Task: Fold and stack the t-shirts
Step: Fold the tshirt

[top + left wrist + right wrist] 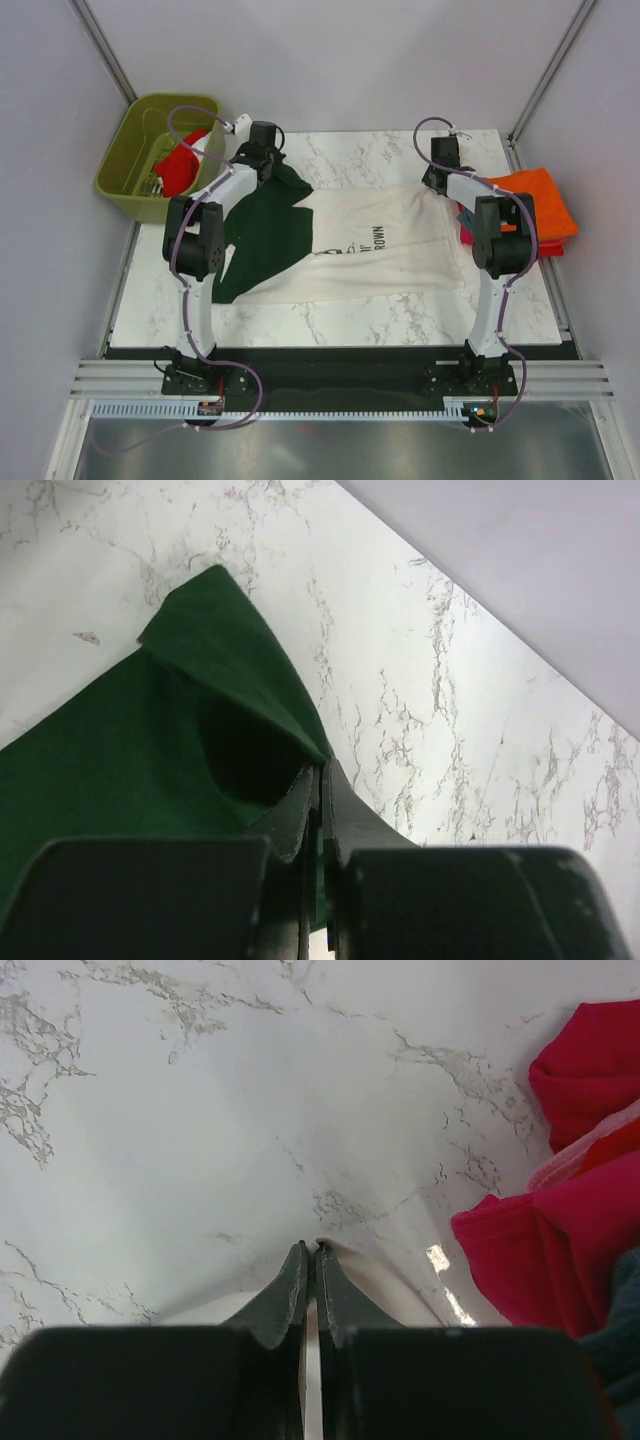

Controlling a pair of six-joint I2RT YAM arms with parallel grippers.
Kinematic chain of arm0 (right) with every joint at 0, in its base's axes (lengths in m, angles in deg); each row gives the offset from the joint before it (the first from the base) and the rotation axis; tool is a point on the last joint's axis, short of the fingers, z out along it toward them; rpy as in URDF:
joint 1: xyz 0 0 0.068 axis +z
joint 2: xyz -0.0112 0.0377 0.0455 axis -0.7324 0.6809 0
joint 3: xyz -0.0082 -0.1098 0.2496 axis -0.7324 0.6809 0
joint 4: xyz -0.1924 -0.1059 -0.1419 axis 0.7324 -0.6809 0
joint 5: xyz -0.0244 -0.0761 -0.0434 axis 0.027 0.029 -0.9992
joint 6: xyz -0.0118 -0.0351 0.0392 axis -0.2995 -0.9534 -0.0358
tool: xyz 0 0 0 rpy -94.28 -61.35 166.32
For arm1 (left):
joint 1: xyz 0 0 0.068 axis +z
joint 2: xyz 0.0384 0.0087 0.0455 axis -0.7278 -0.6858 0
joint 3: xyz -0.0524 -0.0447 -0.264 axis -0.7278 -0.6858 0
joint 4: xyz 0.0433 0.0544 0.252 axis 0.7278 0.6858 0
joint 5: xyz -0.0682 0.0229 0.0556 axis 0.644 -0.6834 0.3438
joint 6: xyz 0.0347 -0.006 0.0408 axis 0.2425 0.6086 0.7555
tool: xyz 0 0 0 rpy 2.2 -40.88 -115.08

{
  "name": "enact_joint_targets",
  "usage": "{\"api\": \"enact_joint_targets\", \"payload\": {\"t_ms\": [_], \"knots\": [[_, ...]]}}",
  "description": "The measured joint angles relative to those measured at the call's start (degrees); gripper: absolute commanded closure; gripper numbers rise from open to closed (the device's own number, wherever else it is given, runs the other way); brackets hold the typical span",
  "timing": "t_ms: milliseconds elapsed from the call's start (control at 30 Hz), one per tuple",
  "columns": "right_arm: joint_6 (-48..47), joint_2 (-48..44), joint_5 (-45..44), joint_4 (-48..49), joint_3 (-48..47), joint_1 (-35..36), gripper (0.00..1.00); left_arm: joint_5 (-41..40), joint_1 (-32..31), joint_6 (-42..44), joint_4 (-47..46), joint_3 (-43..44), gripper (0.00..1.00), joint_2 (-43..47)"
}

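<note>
Left gripper (pixel 320 785) pinches a green edge of the cream t-shirt (pixel 385 250); right gripper (pixel 311 1255) clamps its pale edge, marble table (pixel 360 150) beyond.

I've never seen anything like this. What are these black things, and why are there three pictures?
They are two robot arms bolted at the edge of a marble table. The wide picture looks down from above; each close-up comes from a camera on one wrist. A cream t-shirt lies spread out. The left gripper pinches its green sleeve; the right gripper pinches its cream edge. A pile of folded shirts, orange on top, sits at the right. A green bin at the far left holds red cloth.
</note>
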Motion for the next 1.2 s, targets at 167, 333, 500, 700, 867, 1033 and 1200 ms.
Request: {"api": "enact_joint_targets", "payload": {"t_ms": [167,333,500,700,867,1033,1200], "knots": [[0.0,-0.66,-0.07,0.55,0.48,-0.02,0.93,-1.57,-0.09,0.63,-0.76,-0.81,0.98,1.05],[0.09,-0.76,-0.09,0.66,1.03,-0.17,0.93,-1.53,0.13,0.68,-0.37,-1.29,0.98,1.05],[0.48,-0.85,-0.07,0.61,1.33,-0.61,0.86,-1.18,0.04,0.66,-0.33,-1.64,0.98,1.05],[1.07,-0.9,0.2,0.66,1.33,-0.74,0.53,-0.33,-0.07,0.52,-0.11,-1.92,0.81,1.05],[1.29,-2.75,1.92,1.25,3.39,-0.61,0.44,0.15,-0.07,0.52,1.07,-1.92,0.69,1.05],[1.29,-5.07,3.19,1.75,4.07,0.37,0.42,0.2,0.07,0.44,2.71,-1.95,0.47,1.05],[1.27,-5.81,3.17,2.93,4.07,1.66,0.43,-0.26,0.55,0.42,3.96,-4.37,0.44,1.97]]}}
